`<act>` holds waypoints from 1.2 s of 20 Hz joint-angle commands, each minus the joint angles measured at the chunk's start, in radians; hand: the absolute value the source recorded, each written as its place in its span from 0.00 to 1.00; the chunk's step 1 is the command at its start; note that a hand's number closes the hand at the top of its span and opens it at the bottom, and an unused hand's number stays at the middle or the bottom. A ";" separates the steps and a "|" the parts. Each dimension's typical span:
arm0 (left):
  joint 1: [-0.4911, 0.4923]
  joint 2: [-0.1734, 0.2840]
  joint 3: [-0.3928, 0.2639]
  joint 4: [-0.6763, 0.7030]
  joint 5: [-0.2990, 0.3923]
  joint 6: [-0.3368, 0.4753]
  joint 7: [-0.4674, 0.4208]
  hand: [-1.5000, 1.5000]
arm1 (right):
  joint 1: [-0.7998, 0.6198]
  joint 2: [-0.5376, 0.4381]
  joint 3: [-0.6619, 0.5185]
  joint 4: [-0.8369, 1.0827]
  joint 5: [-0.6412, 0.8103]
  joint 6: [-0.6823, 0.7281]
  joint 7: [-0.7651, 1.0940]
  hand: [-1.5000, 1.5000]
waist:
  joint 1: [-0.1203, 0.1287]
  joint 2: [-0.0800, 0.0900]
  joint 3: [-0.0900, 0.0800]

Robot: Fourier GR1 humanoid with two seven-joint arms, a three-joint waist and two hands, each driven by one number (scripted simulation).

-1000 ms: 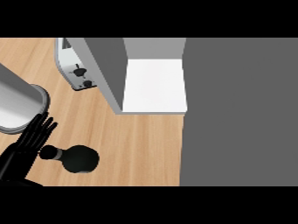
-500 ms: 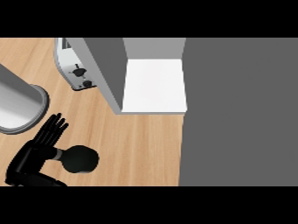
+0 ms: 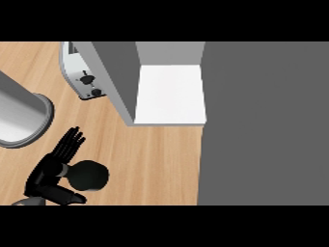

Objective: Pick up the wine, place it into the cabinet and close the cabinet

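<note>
The wine bottle [image 3: 89, 174] is seen from above as a round black shape, standing on the wooden counter [image 3: 153, 164] at the lower left. My left hand [image 3: 50, 169] lies against its left side. The fingers [image 3: 68, 143] are straight and point up and to the right past the bottle, and the thumb [image 3: 65, 197] reaches under its near side. The hand is open, not curled round the bottle. The cabinet [image 3: 171, 94] is up and to the right, with its white floor showing and a grey panel [image 3: 117, 77] along its left side. My right hand is out of view.
A tall grey cylinder [image 3: 14, 108] stands on the counter just left of and above my hand. A silver toaster [image 3: 81, 77] sits behind the cabinet's left panel. A broad grey surface [image 3: 274, 120] fills the right side.
My left hand has moved right and up, closing against the bottle's left side, and its thumb now shows below the bottle. The bottle has barely moved.
</note>
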 commanded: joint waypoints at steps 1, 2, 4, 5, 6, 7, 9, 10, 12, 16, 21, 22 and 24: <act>-0.028 0.001 -0.021 0.141 -0.059 0.008 -0.148 0.00 | 0.044 0.003 -0.023 -0.035 -0.034 0.023 -0.028 0.00 | -0.002 0.000 0.000; 0.017 0.014 -0.014 0.029 0.003 -0.037 -0.044 0.00 | 0.017 0.022 0.035 0.007 0.035 0.007 -0.025 0.00 | 0.003 -0.001 0.000; -0.003 0.003 -0.025 0.096 -0.031 -0.003 -0.115 0.00 | 0.070 0.050 0.096 -0.102 0.075 -0.024 0.030 0.00 | 0.000 -0.001 0.000; -0.047 0.007 -0.014 0.136 -0.019 -0.001 -0.101 0.00 | 0.049 0.025 0.054 -0.103 0.018 -0.021 0.060 0.00 | -0.001 -0.001 0.000; -0.048 0.004 -0.025 0.180 -0.045 0.019 -0.146 0.00 | 0.069 0.045 0.089 -0.041 0.075 0.003 -0.027 0.00 | -0.001 0.000 0.000; -0.138 0.049 0.008 0.304 -0.033 -0.024 -0.180 0.00 | 0.017 0.028 0.039 0.011 0.044 -0.003 -0.030 0.00 | -0.004 0.002 -0.001; -0.119 0.028 0.008 0.284 -0.001 -0.036 -0.146 0.00 | 0.069 0.004 -0.003 -0.020 -0.015 0.043 -0.062 0.00 | -0.004 0.001 0.000; -0.106 0.013 -0.009 0.343 -0.037 -0.011 -0.222 0.00 | 0.032 0.036 0.054 0.010 0.077 0.004 -0.062 0.00 | -0.003 0.001 -0.001; -0.078 0.003 -0.016 0.285 -0.006 -0.044 -0.195 0.00 | 0.055 -0.007 -0.002 -0.087 -0.013 0.007 0.022 0.00 | -0.003 0.000 0.000; -0.108 -0.010 -0.024 0.358 -0.001 -0.068 -0.244 0.00 | -0.080 0.011 0.032 0.001 0.048 -0.047 0.058 0.00 | 0.004 0.003 -0.002; -0.149 -0.007 -0.037 0.430 -0.011 -0.065 -0.280 0.00 | -0.084 0.021 0.040 0.036 0.069 -0.045 0.025 0.00 | 0.002 0.003 -0.001; -0.119 0.005 -0.042 0.426 -0.012 -0.085 -0.318 0.00 | 0.025 0.029 0.042 0.018 0.046 0.004 -0.050 0.00 | -0.002 0.001 -0.001; -0.171 -0.011 -0.034 0.457 0.007 -0.077 -0.267 1.00 | 0.097 0.050 0.077 0.007 0.067 0.021 -0.093 0.00 | -0.006 0.001 0.000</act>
